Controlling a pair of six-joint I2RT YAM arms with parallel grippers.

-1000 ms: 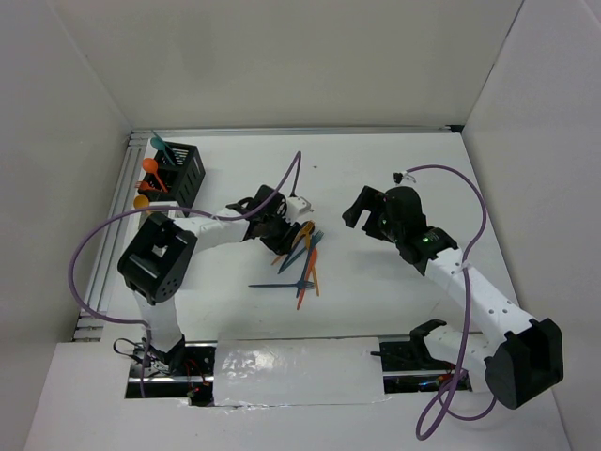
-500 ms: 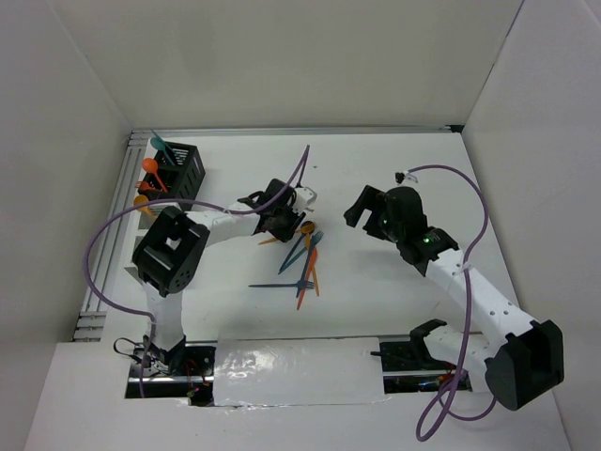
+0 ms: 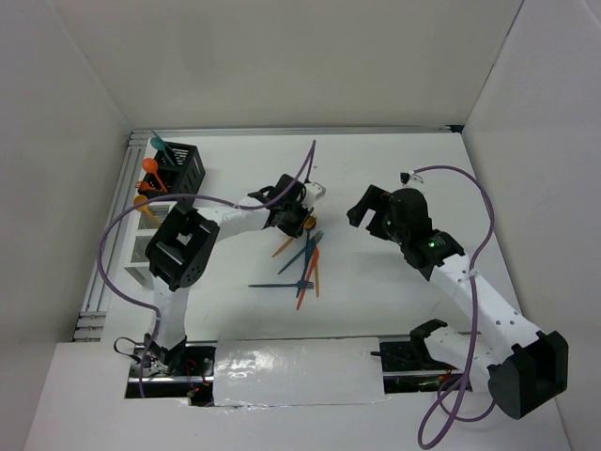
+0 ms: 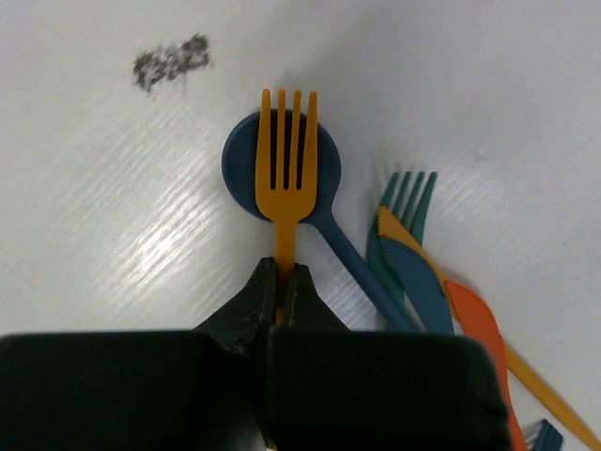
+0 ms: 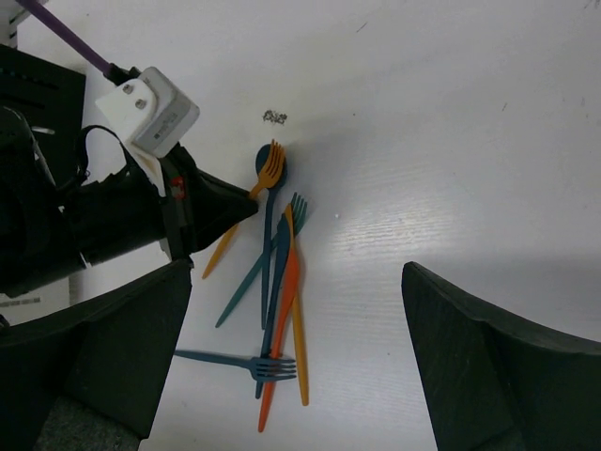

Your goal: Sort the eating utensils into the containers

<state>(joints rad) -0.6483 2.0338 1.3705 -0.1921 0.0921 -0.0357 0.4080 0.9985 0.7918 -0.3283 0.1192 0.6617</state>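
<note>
Now your left gripper (image 4: 280,282) has slid away from the pile (image 3: 305,268) toward the far side of the table. It is clamped on the yellow-orange fork (image 4: 286,160) at its neck (tines lying over a dark blue spoon (image 4: 242,178)). The pick looks done, so the black caddy (image 3: 183,169) is probably next. Your right gripper (image 3: 362,209) hangs wide apart.

readable text: none | labels/brands: none | numbers/signs: none

Yellow-orange fork (image 4: 286,160) — smooth plastic; table (image 4: 113,235) — white, streaky sheen; left claw (image 4: 280,274) matt black.
</note>
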